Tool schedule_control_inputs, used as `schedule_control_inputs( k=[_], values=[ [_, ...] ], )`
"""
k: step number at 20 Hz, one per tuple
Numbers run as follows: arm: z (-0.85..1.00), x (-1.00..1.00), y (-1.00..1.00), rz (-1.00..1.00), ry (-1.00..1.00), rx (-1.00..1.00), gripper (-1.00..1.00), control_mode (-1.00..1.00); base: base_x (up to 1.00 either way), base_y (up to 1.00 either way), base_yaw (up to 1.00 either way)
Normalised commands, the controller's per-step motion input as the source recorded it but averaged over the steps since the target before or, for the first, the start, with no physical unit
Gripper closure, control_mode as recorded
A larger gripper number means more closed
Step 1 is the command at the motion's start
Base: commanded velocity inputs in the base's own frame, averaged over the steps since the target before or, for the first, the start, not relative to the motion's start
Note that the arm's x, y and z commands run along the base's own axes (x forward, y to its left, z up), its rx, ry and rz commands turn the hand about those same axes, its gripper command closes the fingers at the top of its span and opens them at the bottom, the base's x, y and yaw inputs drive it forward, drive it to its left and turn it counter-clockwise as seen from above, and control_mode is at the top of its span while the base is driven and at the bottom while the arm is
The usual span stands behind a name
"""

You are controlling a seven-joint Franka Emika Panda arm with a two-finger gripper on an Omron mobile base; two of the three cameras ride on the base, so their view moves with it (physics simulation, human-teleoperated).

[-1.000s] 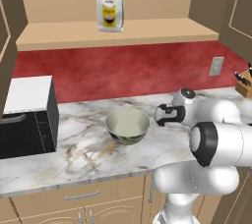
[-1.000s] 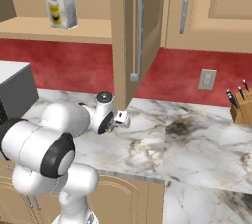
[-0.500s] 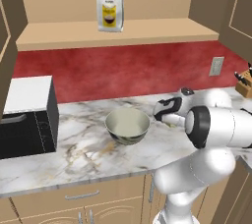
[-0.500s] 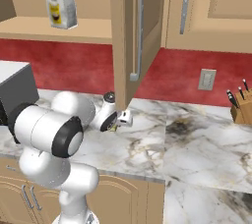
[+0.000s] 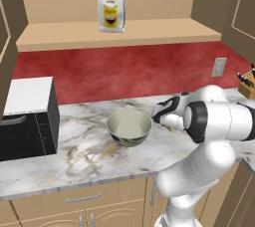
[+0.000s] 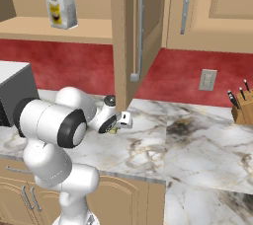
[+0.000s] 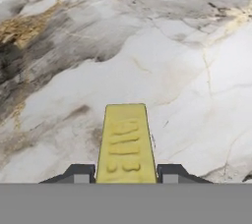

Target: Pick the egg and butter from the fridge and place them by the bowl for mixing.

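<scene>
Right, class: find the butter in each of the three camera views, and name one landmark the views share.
Left base view: the butter is a pale sliver under the robot's hand, just right of the bowl.
Right base view: a yellowish bit at the hand's tip, left of centre, low over the counter.
Hand view: bottom centre, a yellow block clamped in the gripper.
Shared landmark: the marble counter beneath it.
</scene>
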Motion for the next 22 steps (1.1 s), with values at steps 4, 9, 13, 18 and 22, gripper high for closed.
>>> schedule_control_inputs(
  k=[4, 9, 13, 18, 22],
  values=[
    [0.0, 0.25, 0.31, 0.0, 0.0, 0.0, 1.0, -1.0, 0.0, 0.0, 0.0],
    [0.0, 0.04, 0.05, 0.0, 0.0, 0.0, -1.0, -1.0, 0.0, 0.0, 0.0],
    [0.0, 0.0, 0.0, 0.0, 0.0, 0.0, -1.0, -1.0, 0.0, 0.0, 0.0],
    [0.26, -0.12, 0.12, -0.01, -0.05, 0.0, -1.0, -1.0, 0.0, 0.0, 0.0],
    [0.86, -0.88, 0.21, -0.09, -0.04, 0.01, -1.0, -1.0, 0.0, 0.0, 0.0]
  ],
)
